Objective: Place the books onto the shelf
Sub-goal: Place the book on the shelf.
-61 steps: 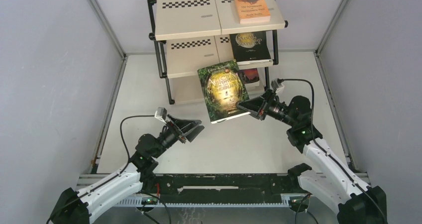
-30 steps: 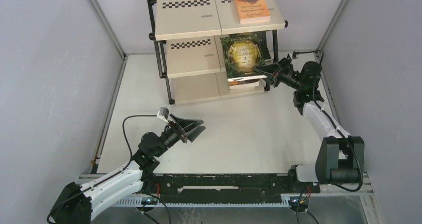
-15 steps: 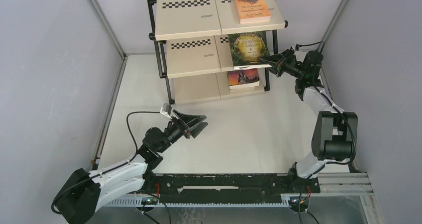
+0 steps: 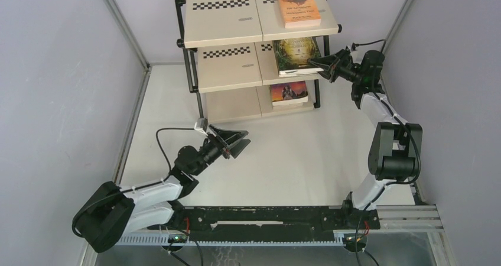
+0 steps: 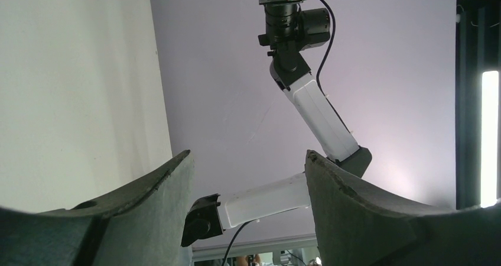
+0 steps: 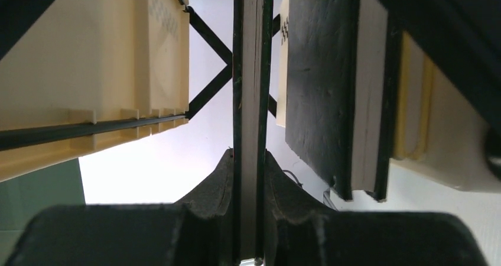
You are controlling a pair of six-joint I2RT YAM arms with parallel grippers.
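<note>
Though its title blurs, right jaws clamp green book (image 4: 294,53).

A robotics lab test cell: plain grey panel walls (image 4: 65,83) box in a white desk (image 4: 307,159), with two cabled robot arms (image 4: 150,194) bolted to a metal rail (image 4: 266,217) at its near edge.
</note>
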